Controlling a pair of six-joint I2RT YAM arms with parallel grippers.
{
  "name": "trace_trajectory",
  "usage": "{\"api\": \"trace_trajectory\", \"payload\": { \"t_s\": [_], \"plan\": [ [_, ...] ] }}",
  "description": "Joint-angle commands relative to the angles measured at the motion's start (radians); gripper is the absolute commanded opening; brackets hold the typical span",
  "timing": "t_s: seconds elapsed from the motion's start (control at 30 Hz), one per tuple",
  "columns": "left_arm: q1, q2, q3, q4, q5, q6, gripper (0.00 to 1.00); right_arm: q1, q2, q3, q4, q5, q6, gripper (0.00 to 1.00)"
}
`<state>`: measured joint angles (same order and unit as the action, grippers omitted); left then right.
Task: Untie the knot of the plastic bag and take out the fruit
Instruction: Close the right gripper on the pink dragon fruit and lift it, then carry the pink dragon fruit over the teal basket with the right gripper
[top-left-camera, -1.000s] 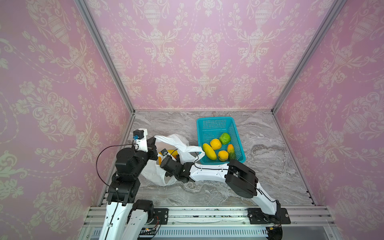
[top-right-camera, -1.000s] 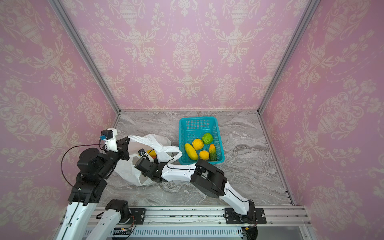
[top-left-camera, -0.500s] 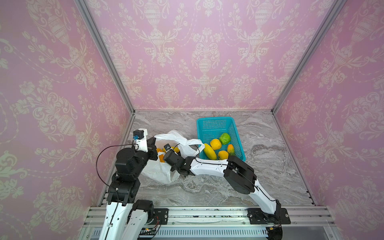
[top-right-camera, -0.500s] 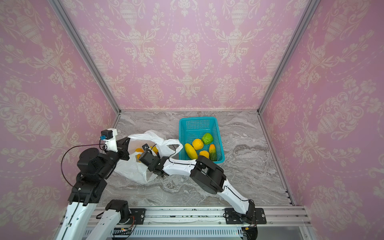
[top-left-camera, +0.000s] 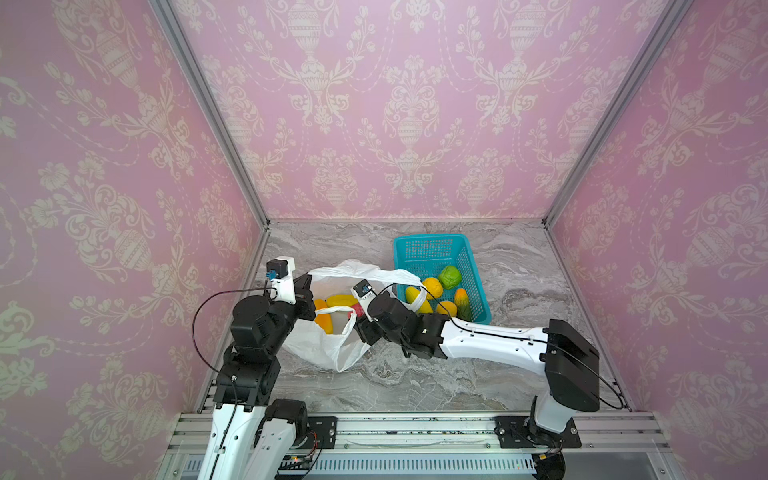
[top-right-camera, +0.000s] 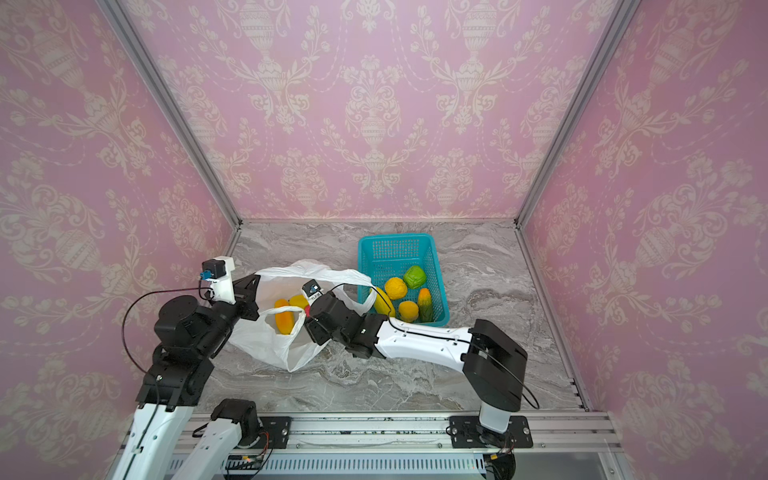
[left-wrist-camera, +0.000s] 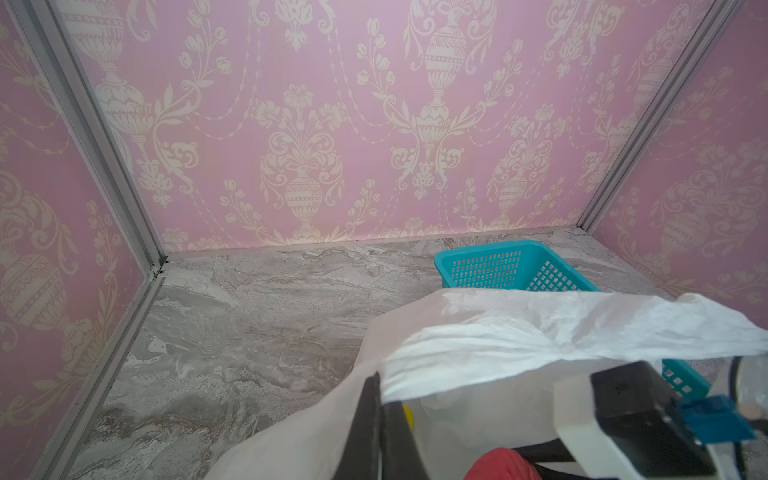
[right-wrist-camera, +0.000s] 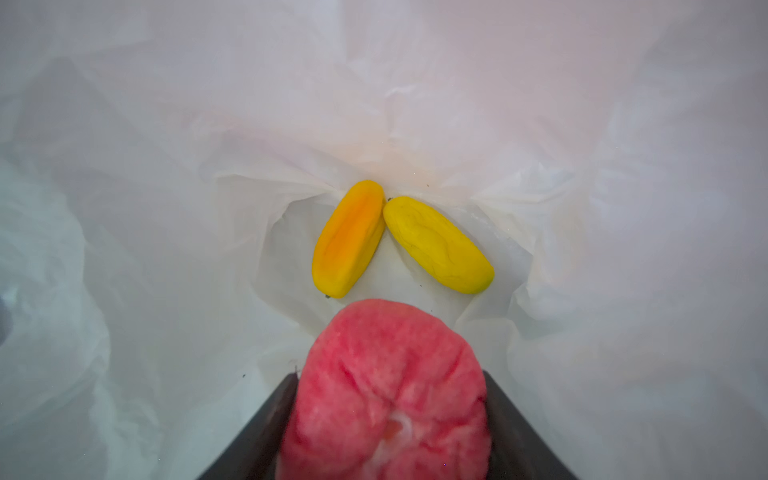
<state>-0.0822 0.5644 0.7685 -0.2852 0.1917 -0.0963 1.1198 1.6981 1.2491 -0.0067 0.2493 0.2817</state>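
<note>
Emptying the bag looks to be the step in hand: no knot shows, the bag's mouth gapes, and part of the fruit already lies in the basket.

On the left, the left arm rises from the rail with its elbow folded high. The left tool (top-left-camera: 306, 286) has its jaws pressed together on the thin film of the bag's left rim, holding that side up.

Just right of it, the plastic bag (top-left-camera: 332, 347) sags on the marble tabletop (top-left-camera: 415, 374), a free handle loop (top-left-camera: 345, 309) arching across its mouth. Deep inside, two yellow fruits (right-wrist-camera: 349, 241) lie touching at one end.

Nearer the mouth, the right tool (right-wrist-camera: 390, 376) has its jaws about half apart, pressing on both sides of a pink fruit (right-wrist-camera: 390, 415). The right arm stretches low and nearly level from the right end of the rail, its wrist inside the bag.

Further right, the teal basket (top-left-camera: 436, 249) holds five fruits (top-left-camera: 450, 277), and the bag's right edge reaches over the basket's near corner.

The next move likely calls for drawing the pink fruit up and back through the mouth, clear of the loop, then carrying it right to the basket. Meanwhile the left tool would need to hold the rim raised so the film does not fold in.
</note>
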Motion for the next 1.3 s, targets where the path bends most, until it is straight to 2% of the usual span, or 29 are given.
{"api": "trace_trajectory", "payload": {
  "t_s": [0.0,0.23,0.33,0.5,0.63,0.8,0.9,0.97,1.07,1.27],
  "plan": [
    [0.006,-0.005,0.005,0.005,-0.027,-0.011,0.00,0.005,-0.076,-0.061,0.034,-0.026,-0.016,0.51],
    [0.006,-0.003,0.006,0.005,-0.025,-0.012,0.00,0.005,-0.244,-0.191,0.076,-0.006,-0.024,0.49],
    [0.006,-0.006,0.005,0.005,-0.026,-0.011,0.00,0.005,-0.270,-0.212,0.086,0.022,-0.030,0.49],
    [0.006,-0.006,0.005,0.004,-0.028,-0.011,0.00,0.006,-0.327,-0.214,0.048,-0.021,-0.027,0.46],
    [0.006,-0.006,0.006,0.005,-0.028,-0.011,0.00,0.006,-0.454,-0.278,0.060,-0.043,-0.029,0.46],
    [0.006,-0.007,0.005,0.006,-0.027,-0.011,0.00,0.005,-0.673,-0.402,0.088,0.101,-0.058,0.45],
    [0.006,-0.005,0.005,0.004,-0.028,-0.011,0.00,-0.005,-0.794,-0.490,0.130,0.248,-0.082,0.42],
    [0.006,-0.005,0.005,0.004,-0.028,-0.011,0.00,-0.032,-0.858,-0.537,0.151,0.319,-0.089,0.41],
    [0.006,-0.006,0.005,0.006,-0.029,-0.011,0.00,-0.104,-0.897,-0.585,0.162,0.365,-0.074,0.41],
    [0.006,-0.005,0.003,0.004,-0.032,-0.011,0.00,-0.300,-0.795,-0.598,0.139,0.333,0.045,0.41]
  ]
}}
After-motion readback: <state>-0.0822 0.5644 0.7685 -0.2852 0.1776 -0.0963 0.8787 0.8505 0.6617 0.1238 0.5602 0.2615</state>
